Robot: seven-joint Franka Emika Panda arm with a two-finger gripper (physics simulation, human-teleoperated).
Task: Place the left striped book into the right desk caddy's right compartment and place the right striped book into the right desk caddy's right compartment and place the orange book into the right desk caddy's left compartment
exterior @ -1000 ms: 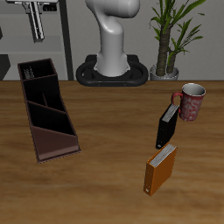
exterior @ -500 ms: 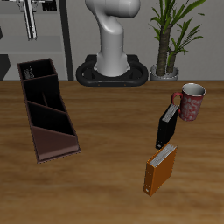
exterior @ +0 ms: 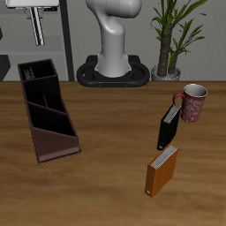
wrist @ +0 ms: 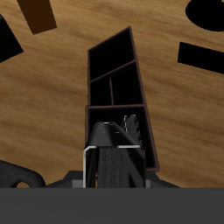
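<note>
The right striped book is hanging in the gripper's pinching jaws, high over the right desk caddy's right compartment. It should be going straight down slowly, missing the walls.

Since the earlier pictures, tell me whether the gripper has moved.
Yes. In the exterior view the gripper has edged slightly sideways above the right desk caddy, toward the robot's base, and dipped a little lower than half a second ago.
</note>
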